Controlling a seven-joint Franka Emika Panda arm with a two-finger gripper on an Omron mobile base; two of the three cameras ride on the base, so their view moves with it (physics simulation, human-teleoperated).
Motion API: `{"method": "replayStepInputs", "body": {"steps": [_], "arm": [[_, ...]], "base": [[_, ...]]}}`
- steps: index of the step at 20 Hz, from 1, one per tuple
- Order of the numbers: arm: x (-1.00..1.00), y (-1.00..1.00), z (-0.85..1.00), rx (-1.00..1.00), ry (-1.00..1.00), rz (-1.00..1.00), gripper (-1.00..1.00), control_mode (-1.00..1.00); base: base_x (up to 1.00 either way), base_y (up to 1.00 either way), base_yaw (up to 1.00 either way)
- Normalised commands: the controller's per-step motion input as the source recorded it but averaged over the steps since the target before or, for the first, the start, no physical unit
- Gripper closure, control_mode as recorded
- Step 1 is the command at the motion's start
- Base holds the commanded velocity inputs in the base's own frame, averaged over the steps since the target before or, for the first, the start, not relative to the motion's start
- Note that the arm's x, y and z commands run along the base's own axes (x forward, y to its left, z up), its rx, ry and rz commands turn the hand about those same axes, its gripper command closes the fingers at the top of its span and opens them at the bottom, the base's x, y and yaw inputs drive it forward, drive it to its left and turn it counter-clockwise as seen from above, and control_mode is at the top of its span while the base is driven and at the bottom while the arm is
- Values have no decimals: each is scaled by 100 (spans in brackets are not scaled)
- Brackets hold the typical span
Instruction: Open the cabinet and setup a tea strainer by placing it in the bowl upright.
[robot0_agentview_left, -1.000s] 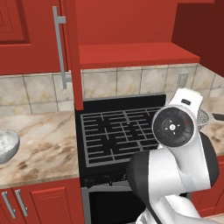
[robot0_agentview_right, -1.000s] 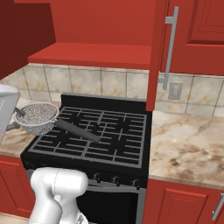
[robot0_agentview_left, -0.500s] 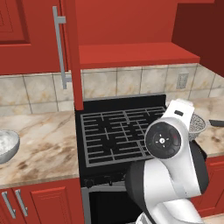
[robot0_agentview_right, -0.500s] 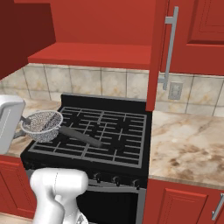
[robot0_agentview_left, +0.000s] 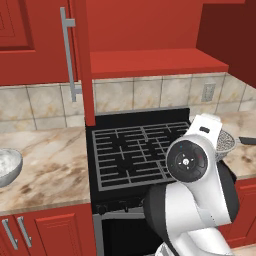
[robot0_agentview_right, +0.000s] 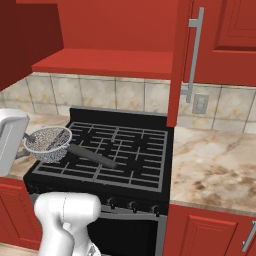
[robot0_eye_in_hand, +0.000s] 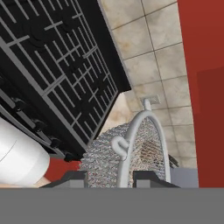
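the stove (robot0_agentview_left: 135, 152) sits between two stretches of counter (robot0_agentview_left: 45, 165), under the open cabinet (robot0_agentview_left: 155, 62), whose door (robot0_agentview_left: 82, 60) stands out over the stove's left edge. the bowl (robot0_agentview_left: 7, 167) rests on the left counter, well apart from the stove. the tea strainer (robot0_agentview_right: 48, 144) hangs above the stove's right edge (left in the right base view), handle (robot0_agentview_right: 92, 156) reaching over the grates (robot0_agentview_right: 112, 150), between the gripper (robot0_eye_in_hand: 114, 176) tips.
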Motion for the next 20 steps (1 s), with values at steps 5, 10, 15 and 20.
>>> {"method": "replayStepInputs", "body": {"steps": [5,10,15,20], "arm": [[-3,0,0,0,0,0,100,100],[0,0,0,0,0,0,100,100],[0,0,0,0,0,0,100,100],[0,0,0,0,0,0,100,100]], "base": [[-17,0,0],[-47,2,0],[-46,28,0],[-34,65,0]]}}
